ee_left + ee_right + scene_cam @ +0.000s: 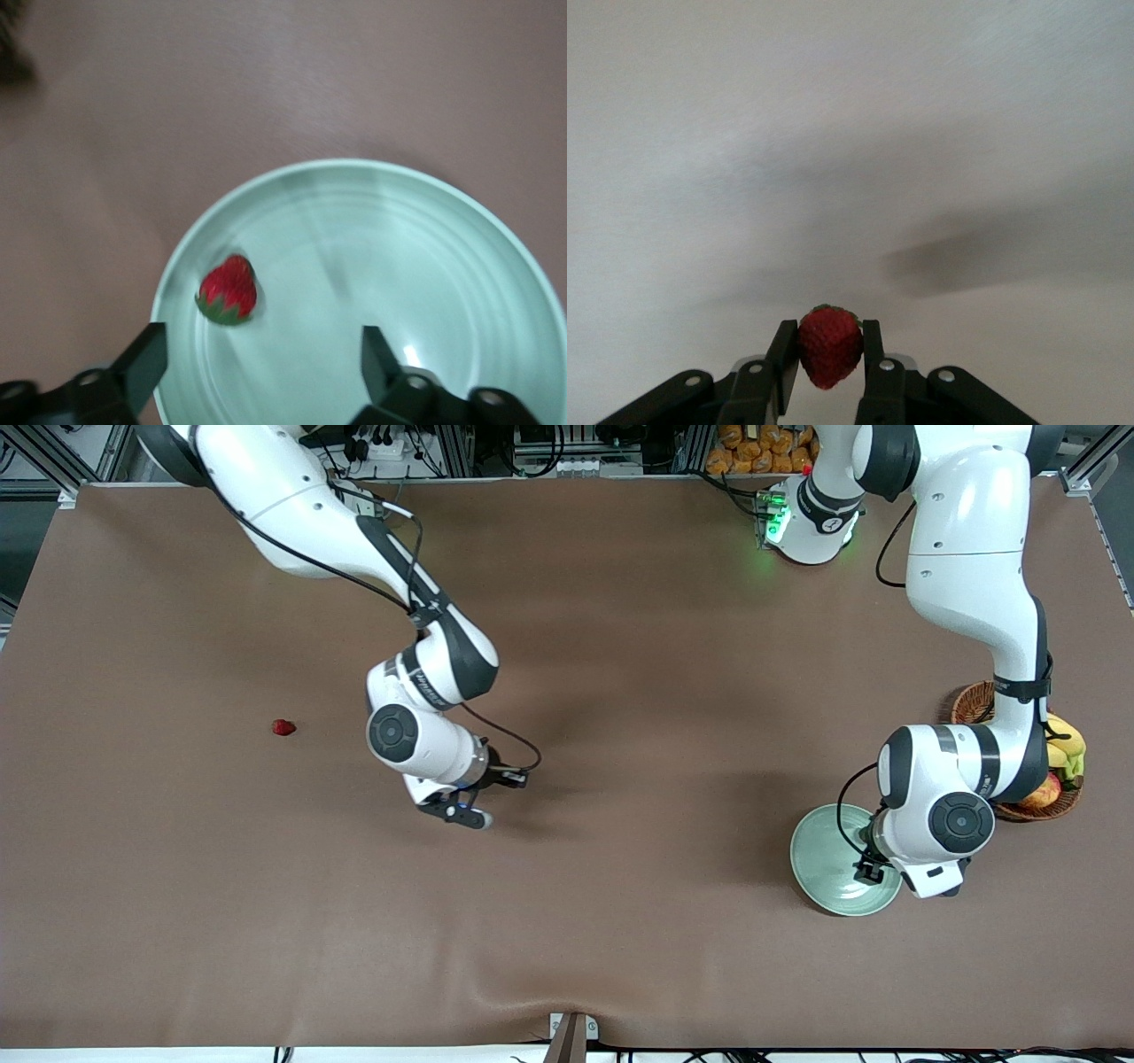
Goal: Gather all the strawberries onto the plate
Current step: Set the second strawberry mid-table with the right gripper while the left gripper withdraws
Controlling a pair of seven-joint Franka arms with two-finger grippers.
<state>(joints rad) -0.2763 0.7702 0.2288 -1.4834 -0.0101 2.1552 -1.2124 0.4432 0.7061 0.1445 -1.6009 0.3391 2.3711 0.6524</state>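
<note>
The pale green plate (819, 850) lies near the left arm's end of the table. My left gripper (873, 868) hangs open and empty over it. In the left wrist view my left gripper (263, 372) is above the plate (399, 266), and one strawberry (229, 290) lies in the plate near its rim. My right gripper (462, 813) is over the bare mat near the middle of the table. In the right wrist view my right gripper (830, 352) is shut on a second strawberry (829, 343). A third strawberry (283, 727) lies on the mat toward the right arm's end.
A brown wicker basket (974, 701) with bananas (1067, 746) and an apple (1045, 791) stands beside the plate, partly under the left arm. The brown mat (620, 691) covers the whole table.
</note>
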